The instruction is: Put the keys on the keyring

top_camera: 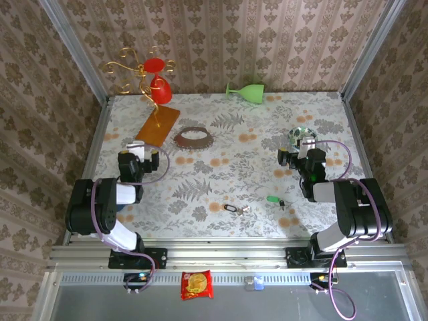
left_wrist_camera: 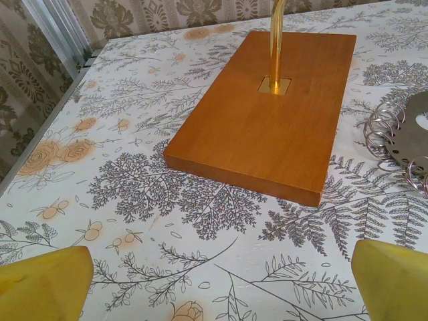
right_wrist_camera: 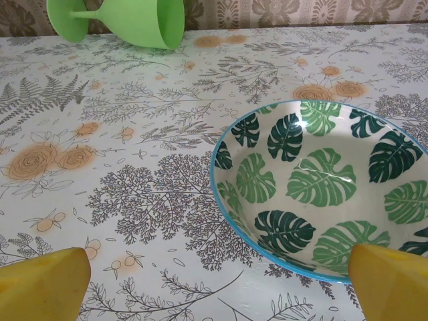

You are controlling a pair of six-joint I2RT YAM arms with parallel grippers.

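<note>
Left claw [left_wrist_camera: 217,294] and right claw [right_wrist_camera: 217,287] gape; leaf-print bowl [right_wrist_camera: 215,180] sits bare, green goblet [right_wrist_camera: 144,23] lies tipped.

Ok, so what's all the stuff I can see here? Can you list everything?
Gold wire stand on a wooden base: one, gold and orange-brown, far left of the table.
Red plastic goblet: one, red, up in that stand.
Green plastic goblet: one, green, on its side at the far edge.
Oval loop keyring: one, brownish-grey, right of the wooden base.
Leaf-patterned bowl: one, white and green with a blue rim, far right.
Green-headed key: one, near edge.
Silver key with a dark head: one, left of the green-headed key.
Snack packet: one, red, on the grey ledge nearest the camera.
Left tool: one, yellow fingers, open.
Right tool: one, yellow fingers, open.
</note>
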